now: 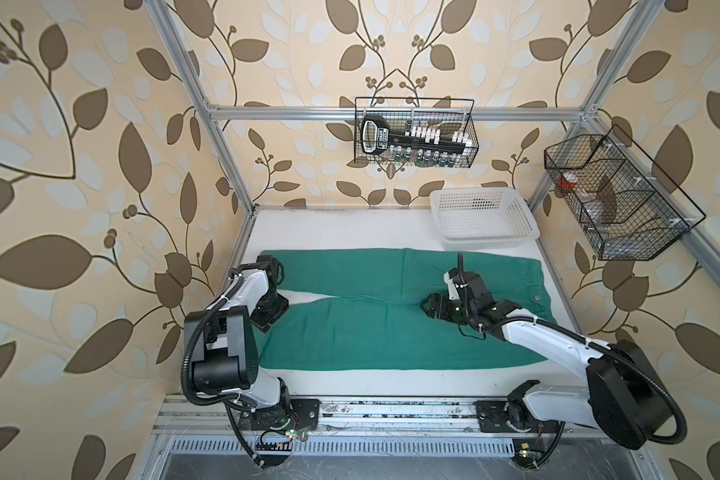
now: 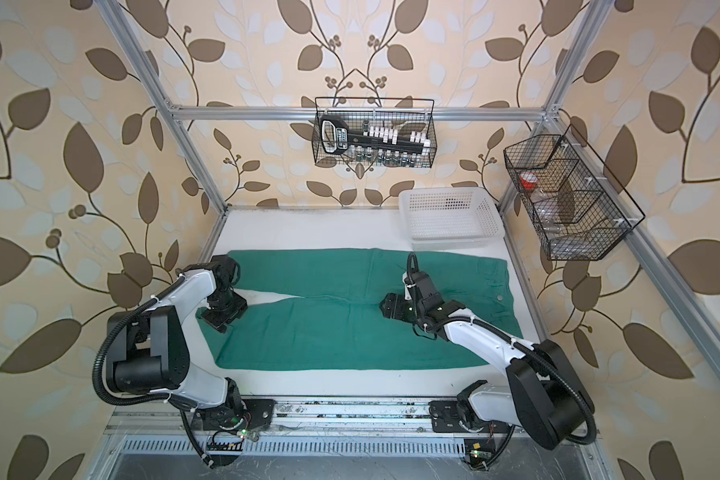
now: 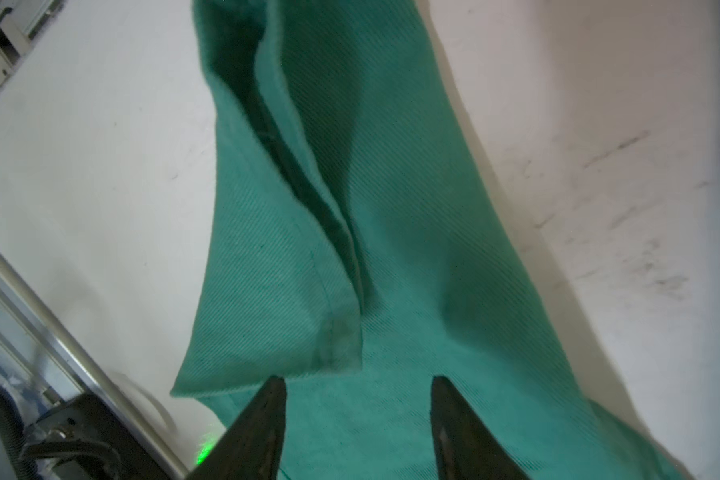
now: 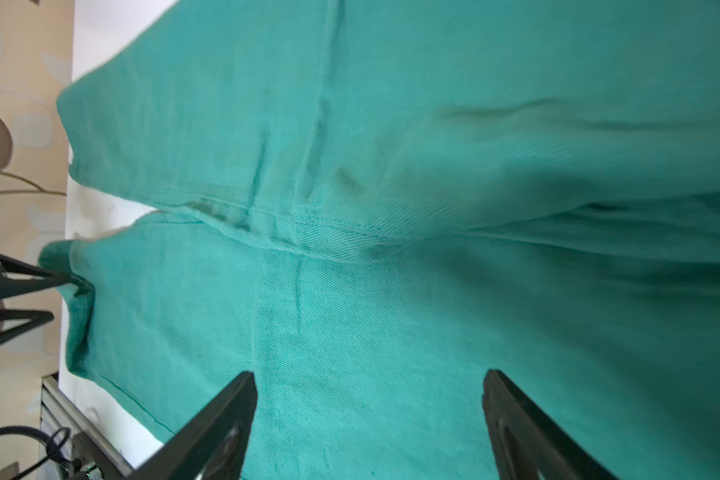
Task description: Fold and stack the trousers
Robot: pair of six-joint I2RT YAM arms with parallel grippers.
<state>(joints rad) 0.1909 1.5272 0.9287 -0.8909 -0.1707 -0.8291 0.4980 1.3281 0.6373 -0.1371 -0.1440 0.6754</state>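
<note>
White table (image 1: 341, 228) inside leaf-papered walls (image 1: 80, 199); teal trousers (image 1: 391, 332) lie flat across it, waistband right, legs left. My left gripper (image 3: 358, 380) spread over a leg hem, right gripper (image 4: 369, 373) spread above the crotch seam.

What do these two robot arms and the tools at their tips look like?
The left arm and right arm have glossy white shells over chunky black joints. A black ribbed hose loops along each. The left tool and right tool each end in two black, tapering, wedge-shaped fingers.
</note>
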